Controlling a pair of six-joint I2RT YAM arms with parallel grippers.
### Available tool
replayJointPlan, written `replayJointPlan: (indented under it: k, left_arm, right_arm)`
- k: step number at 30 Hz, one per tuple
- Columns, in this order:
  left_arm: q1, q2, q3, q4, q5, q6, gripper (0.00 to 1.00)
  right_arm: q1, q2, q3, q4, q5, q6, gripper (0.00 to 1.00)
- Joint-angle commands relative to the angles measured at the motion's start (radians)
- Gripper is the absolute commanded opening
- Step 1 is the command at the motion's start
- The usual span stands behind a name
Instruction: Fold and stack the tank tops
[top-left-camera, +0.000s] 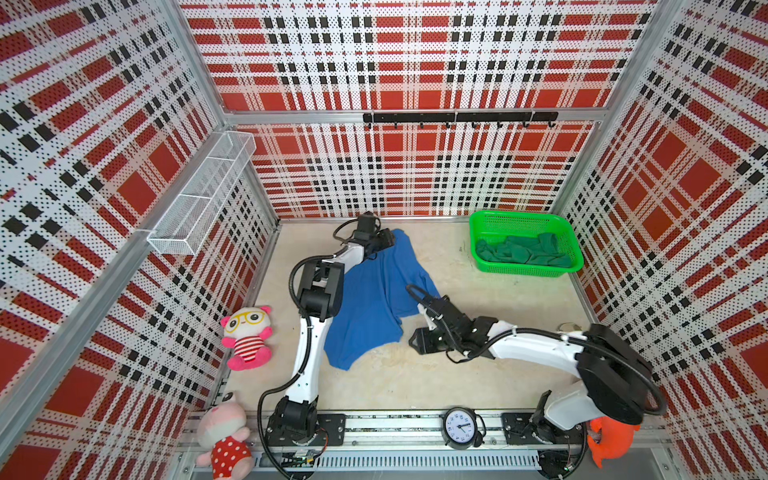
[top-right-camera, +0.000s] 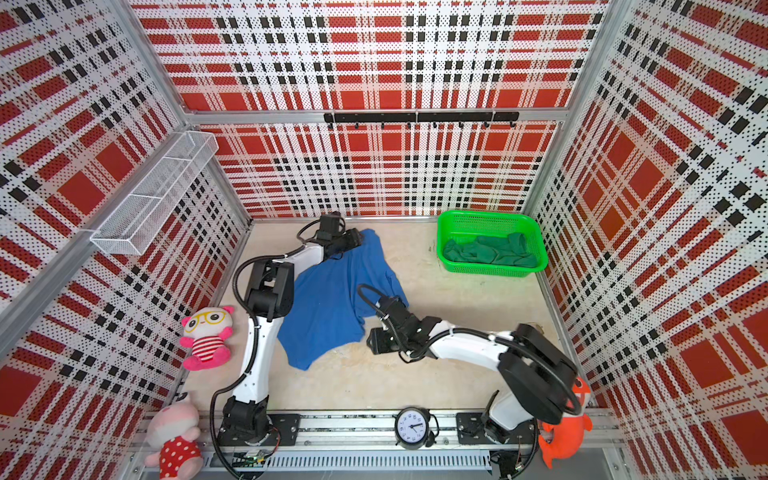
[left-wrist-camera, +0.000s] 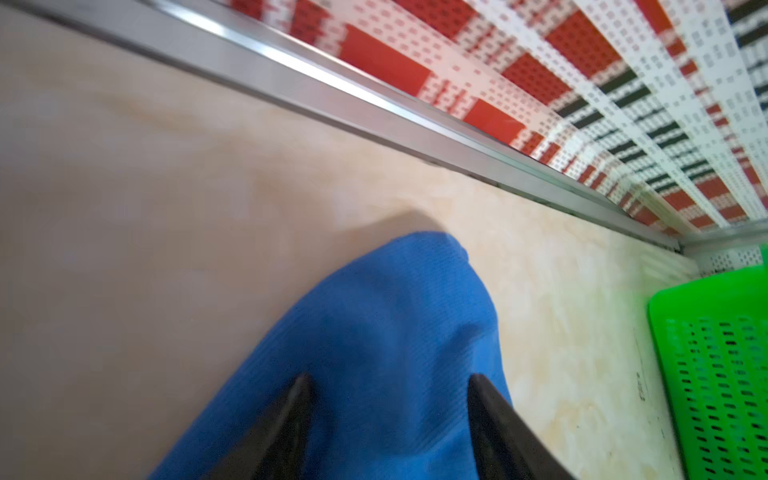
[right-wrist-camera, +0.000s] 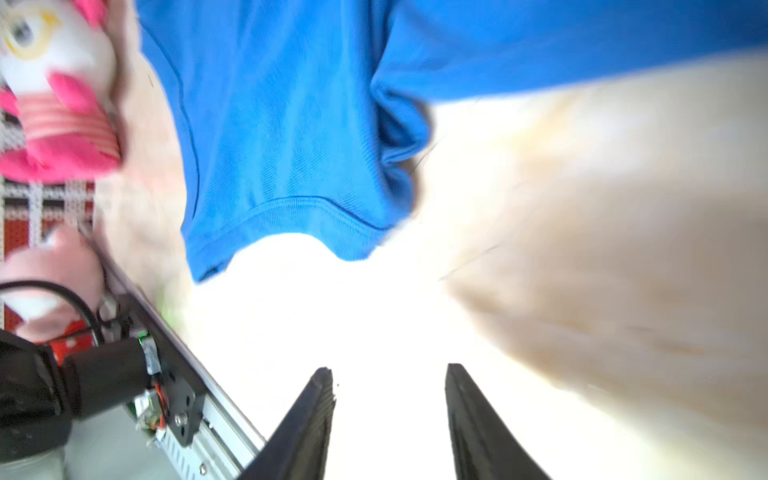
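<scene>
Beige tabletop (top-left-camera: 478, 374): blue tank top (top-left-camera: 374, 307), green basket (top-left-camera: 525, 270)

3 red-plaid perforated walls (top-left-camera: 407, 62) enclose a beige marbled floor (top-left-camera: 415, 382).

— Do we find anything here we can read?
— Only on the round clock (top-left-camera: 459, 428) at the near edge, seen in both top views (top-right-camera: 411, 427). We see dark numerals ringing its white dial, but they are too small for us to read one by one.
— And the small dark marks (left-wrist-camera: 640, 386) on the table (left-wrist-camera: 166, 208), beside the green basket (left-wrist-camera: 673, 303)?
— We cannot tell whether they are letters or smudges. Elsewhere we find no label, brand or sign we can read.
</scene>
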Motion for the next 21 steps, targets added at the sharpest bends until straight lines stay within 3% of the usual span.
replayJointPlan:
  k: [1, 4, 7, 12, 14, 17, 21]
  left_arm:
    - [-0.074, 0.081, 0.133, -0.197, 0.088, 0.093, 0.65]
    - [-0.090, 0.023, 0.133, -0.240, 0.059, 0.182, 0.73]
    - [-0.072, -0.137, 0.009, -0.220, -0.012, 0.246, 0.77]
    - [-0.017, -0.453, -0.240, -0.213, -0.120, 0.257, 0.79]
    - [0.005, -0.607, -0.435, -0.168, -0.164, 0.197, 0.77]
    - [0.024, -0.842, -0.830, 0.042, -0.184, 0.055, 0.61]
    - [0.069, -1.026, -1.208, 0.227, -0.159, -0.104, 0.51]
  right_arm:
    - [-0.118, -0.090, 0.017, -0.191, 0.126, -0.081, 0.48]
    - [-0.209, -0.112, 0.034, -0.231, 0.128, -0.153, 0.45]
    - [-0.239, -0.074, 0.074, -0.218, 0.133, -0.211, 0.38]
    - [-0.246, 0.117, 0.172, -0.126, 0.060, -0.280, 0.28]
    - [-0.246, 0.203, 0.213, -0.096, 0.032, -0.288, 0.24]
    - [-0.248, 0.292, 0.248, -0.061, 0.017, -0.284, 0.21]
    - [-0.255, 0.356, 0.259, -0.065, 0.058, -0.296, 0.18]
